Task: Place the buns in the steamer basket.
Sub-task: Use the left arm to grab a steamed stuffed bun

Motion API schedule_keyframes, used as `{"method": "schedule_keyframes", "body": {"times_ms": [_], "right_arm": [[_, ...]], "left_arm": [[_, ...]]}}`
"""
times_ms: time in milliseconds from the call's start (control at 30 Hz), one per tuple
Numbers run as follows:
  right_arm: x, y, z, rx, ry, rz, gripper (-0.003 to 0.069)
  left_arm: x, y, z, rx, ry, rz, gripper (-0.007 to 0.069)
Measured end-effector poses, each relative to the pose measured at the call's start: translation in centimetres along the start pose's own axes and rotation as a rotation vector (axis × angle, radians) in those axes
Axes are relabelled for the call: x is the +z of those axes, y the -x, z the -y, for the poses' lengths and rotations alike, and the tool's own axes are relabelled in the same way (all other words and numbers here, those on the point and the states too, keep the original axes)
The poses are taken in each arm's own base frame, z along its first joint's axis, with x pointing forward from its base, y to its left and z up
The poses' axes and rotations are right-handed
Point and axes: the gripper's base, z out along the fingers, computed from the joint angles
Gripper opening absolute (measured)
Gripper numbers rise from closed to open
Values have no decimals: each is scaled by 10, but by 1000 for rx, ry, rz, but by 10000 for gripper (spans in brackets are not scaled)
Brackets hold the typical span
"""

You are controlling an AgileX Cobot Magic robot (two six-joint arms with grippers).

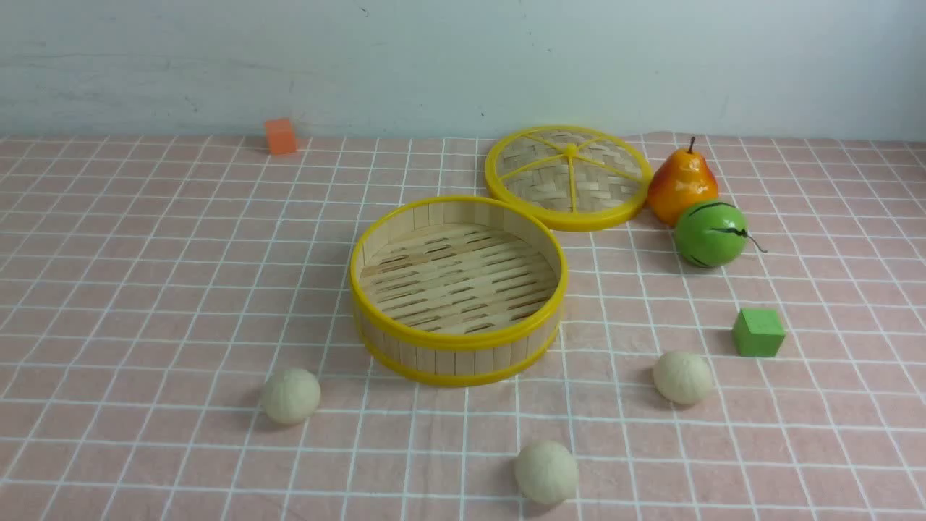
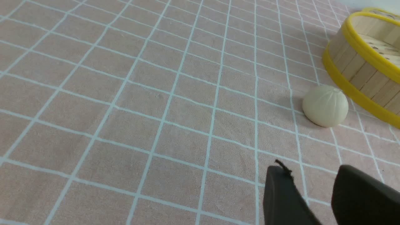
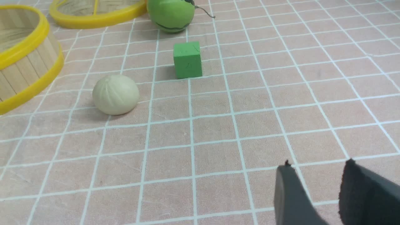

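Buns all out on the checked cloth (image 1: 145, 289), none in yet, so the job looks to be right at its start. Take the steamer basket (image 1: 456, 341) as the clock's centre in the front view, twelve pointing away from the robot. That puts the left bun (image 1: 290, 395) at eight o'clock, the near bun (image 1: 546, 472) at five and the right bun (image 1: 683, 377) at four. The basket floor is bare, and its lid (image 1: 570, 177) lies flat between one and two.

Neither arm shows from the front. On its own wrist camera the left gripper (image 2: 312, 184) hangs low over the cloth, fingers parted to a middling gap, nothing between them. The left bun sits ahead of it, near the basket wall. Same story opposite: right gripper (image 3: 317, 178) parted and empty, right bun ahead, green cube (image 1: 758, 332) close by.

Now the dangers. These are round (and round things roll), so a finger landing off-centre would likely knock a bun away rather than catch it. Whether that gap clears a bun, I cannot tell; opening wider seems wise. On the left, an outer finger could clip the basket wall and shove the basket. On the right, a loose sweep could nudge the cube. And two arms over one basket could clash.
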Motion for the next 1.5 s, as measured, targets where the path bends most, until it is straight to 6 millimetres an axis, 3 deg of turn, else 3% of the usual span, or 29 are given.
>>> {"method": "schedule_keyframes", "body": {"times_ms": [1500], "right_arm": [[0,1,2,-52,-20,7,239]], "left_arm": [[0,0,0,1,0,0,238]]}}
